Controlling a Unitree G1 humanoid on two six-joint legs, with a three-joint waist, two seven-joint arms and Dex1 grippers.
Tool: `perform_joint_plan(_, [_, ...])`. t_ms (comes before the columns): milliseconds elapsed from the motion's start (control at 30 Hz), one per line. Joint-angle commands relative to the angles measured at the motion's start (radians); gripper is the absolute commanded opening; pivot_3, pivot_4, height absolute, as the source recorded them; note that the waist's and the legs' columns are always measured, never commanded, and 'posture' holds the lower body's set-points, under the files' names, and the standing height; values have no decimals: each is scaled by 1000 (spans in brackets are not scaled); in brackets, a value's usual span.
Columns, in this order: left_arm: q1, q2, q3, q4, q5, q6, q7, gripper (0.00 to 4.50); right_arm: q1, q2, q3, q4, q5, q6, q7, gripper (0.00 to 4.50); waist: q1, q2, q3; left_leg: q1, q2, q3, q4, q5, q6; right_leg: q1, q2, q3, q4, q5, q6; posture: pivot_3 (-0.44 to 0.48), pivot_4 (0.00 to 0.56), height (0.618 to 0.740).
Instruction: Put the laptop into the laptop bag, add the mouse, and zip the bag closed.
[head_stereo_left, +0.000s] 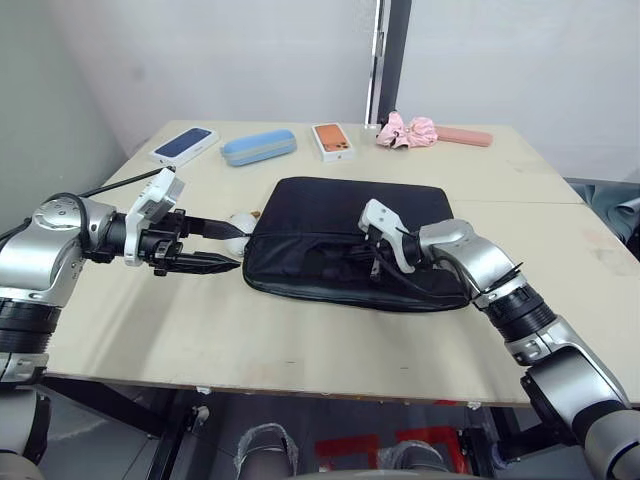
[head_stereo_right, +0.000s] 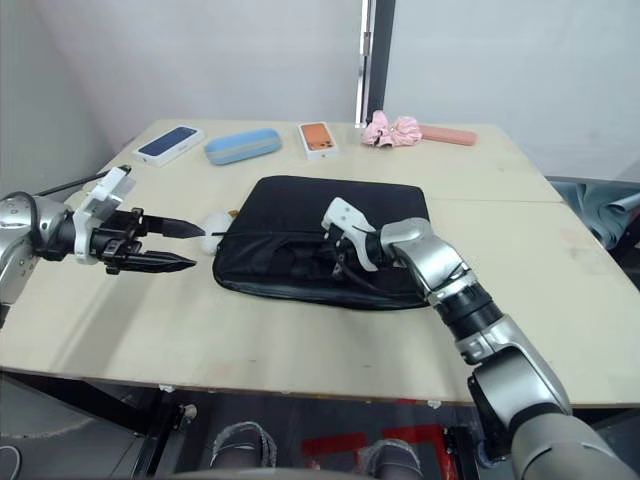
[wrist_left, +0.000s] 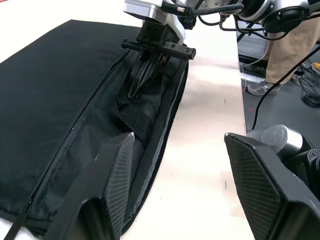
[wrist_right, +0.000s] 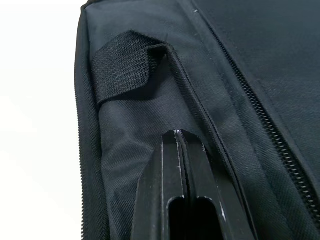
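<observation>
Laptop bag flat on the table, my right gripper at its near side, my left off its left end.

The wooden table (head_stereo_left: 300, 330) carries the black laptop bag (head_stereo_left: 340, 215) at its middle, lying flat. My right gripper (wrist_left: 145, 75) has its fingers pressed together, tips pushed against the fabric beside a strap handle (wrist_right: 122, 67) on the bag's front edge. My left gripper (head_stereo_left: 222, 248) hovers just off the bag's left end, fingers spread. The white mouse (head_stereo_left: 240, 222) sits just beyond those fingertips, beside the bag's left edge.

Bright, even light, soft shadows under the arms, table glare, near pincer fingers blurred.
</observation>
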Motion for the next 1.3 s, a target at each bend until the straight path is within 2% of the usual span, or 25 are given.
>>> perform_joint_plan(33, [-10, 0, 76, 21, -38, 42, 30, 3019, -10, -1, 18, 25, -31, 25, 8, 32, -1, 0, 0, 0, 0, 0, 0, 0, 0, 0, 0, 0, 0, 0, 0, 0, 150, 740])
perform_joint_plan(100, [-22, -17, 95, 66, -35, 61, 74, 3019, -13, 4, 14, 24, -30, 36, 10, 32, -1, 0, 0, 0, 0, 0, 0, 0, 0, 0, 0, 0, 0, 0, 0, 0, 150, 740])
perform_joint_plan(200, [-94, -62, 90, 210, 36, 96, 224, 3019, -10, 5, 17, 18, -35, 34, 13, 32, 1, -1, -1, 0, 0, 0, 0, 0, 0, 0, 0, 0, 1, 0, 0, 0, 150, 740])
perform_joint_plan(300, [-184, -125, 84, 425, 130, 100, 430, 3019, -6, 7, 17, 8, -38, 45, 13, 32, 1, -1, -1, 0, 0, -1, 0, 0, 0, 0, 1, 0, 1, 0, 0, 0, 150, 740])
perform_joint_plan(500, [-318, -209, 86, 694, 225, 92, 628, 3019, 1, 5, 11, -16, -35, 63, 12, 32, 1, -4, -2, -1, 0, -3, 1, 0, -2, 1, 1, -1, -1, 0, 0, 0, 150, 740])
perform_joint_plan(733, [-423, -312, 71, 909, 309, 35, 692, 3019, -6, 44, -77, -52, 35, 106, -16, 32, 6, -4, -2, -2, 0, -4, 1, 0, -2, 1, 1, -2, -1, 0, 0, 0, 150, 740])
perform_joint_plan(1100, [-469, -379, 74, 1041, 364, 6, 698, 3019, -44, 73, -114, -17, 46, 151, -82, 32, 6, -5, -1, -5, 0, -4, 0, 0, -3, 0, 1, -4, -4, 0, 0, 0, 150, 740])
perform_joint_plan(1200, [-467, -398, 69, 1038, 371, -1, 652, 2205, -48, 71, -96, 10, 21, 142, -102, 0, 8, -5, -1, -5, 0, -5, 0, 0, -3, 0, 1, -4, -4, 0, 0, 0, 150, 740])
perform_joint_plan(1300, [-462, -398, 64, 1037, 384, -5, 633, 1136, -49, 75, -94, 18, 15, 140, -107, 0, 9, -5, -1, -4, 0, -5, 0, 1, -3, 1, 1, -4, -3, 0, 0, 0, 150, 740])
